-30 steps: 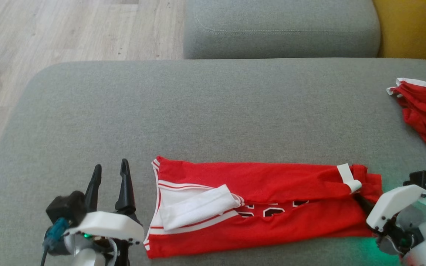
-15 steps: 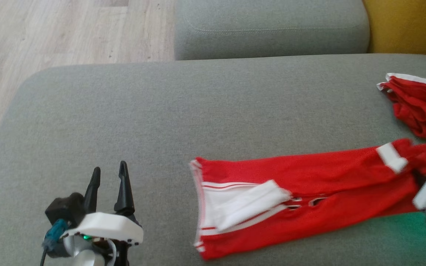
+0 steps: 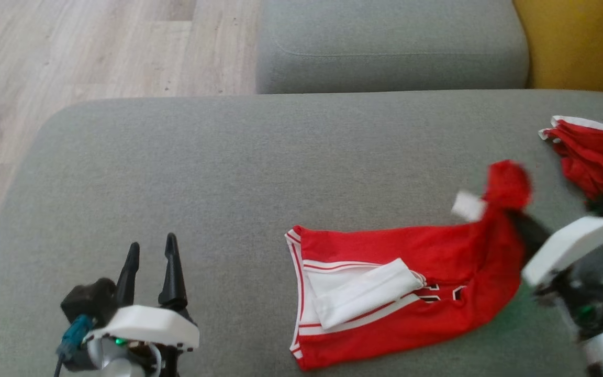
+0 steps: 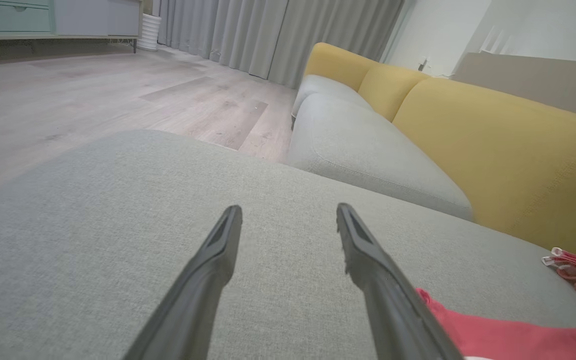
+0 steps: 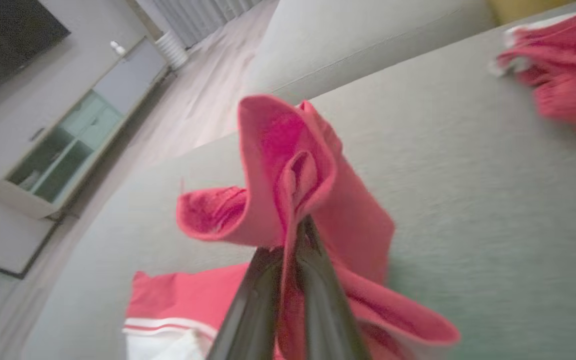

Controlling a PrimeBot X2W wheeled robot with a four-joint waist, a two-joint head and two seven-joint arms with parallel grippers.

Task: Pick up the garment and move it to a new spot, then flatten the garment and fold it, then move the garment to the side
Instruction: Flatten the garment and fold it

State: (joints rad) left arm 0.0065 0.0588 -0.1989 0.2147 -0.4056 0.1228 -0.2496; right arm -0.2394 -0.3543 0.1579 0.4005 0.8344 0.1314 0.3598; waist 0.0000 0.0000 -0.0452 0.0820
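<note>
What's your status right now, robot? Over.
Right gripper shut on end of red jersey, raised off grey cushion. Left gripper open, empty. Another red garment lies close beyond.

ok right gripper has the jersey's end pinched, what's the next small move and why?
Probably fold the jersey's end over to the robot's left, onto the rest of it. The right gripper is shut on its raised end, the rest lies folded on the cushion, and the left gripper is open, apart.

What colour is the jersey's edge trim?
White with thin red stripes, on the red jersey; head view shows it best.
</note>
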